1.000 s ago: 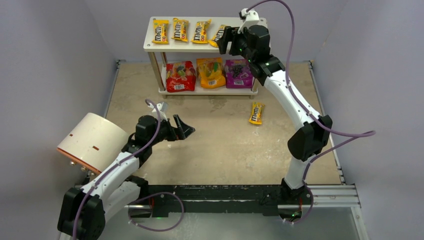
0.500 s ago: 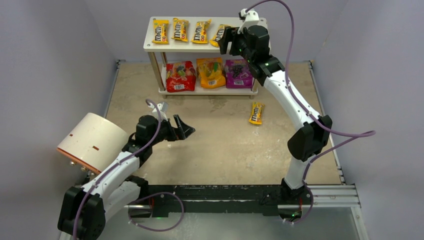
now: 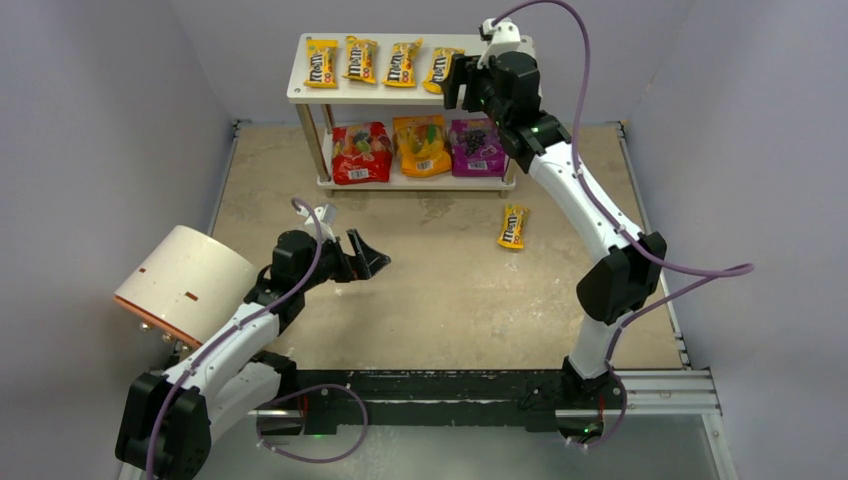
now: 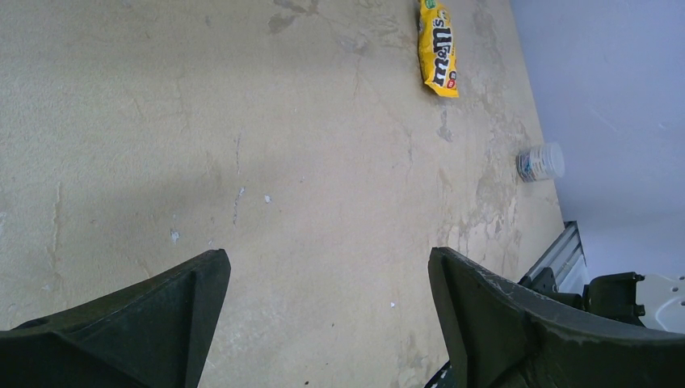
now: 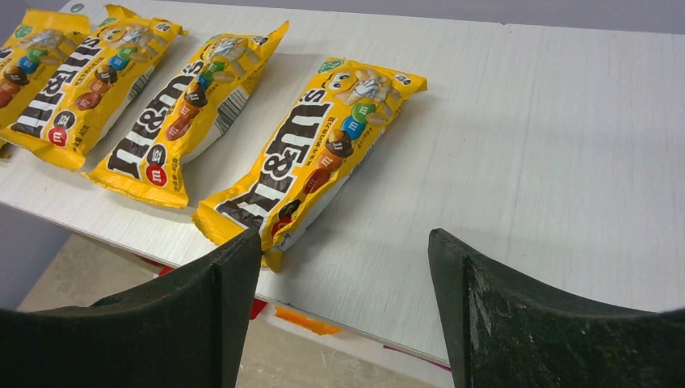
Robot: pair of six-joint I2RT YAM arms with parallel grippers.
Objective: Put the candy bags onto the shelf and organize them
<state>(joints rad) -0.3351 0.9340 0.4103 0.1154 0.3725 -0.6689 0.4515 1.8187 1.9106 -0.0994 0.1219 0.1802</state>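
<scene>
Just now the right gripper backed off the fourth yellow packet on the shelf, jaws wide, empty; one last packet waited toward the far-right corner of the tabletop.

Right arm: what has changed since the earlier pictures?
The right end effector drew back slightly to the right, uncovering the fourth yellow packet, which lies free on the shelf's top board. The left end effector, the loose packet on the table and the three pouches stayed put.

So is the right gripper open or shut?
Open. The right gripper has its fingers wide apart, holding nothing, above the shelf.
</scene>
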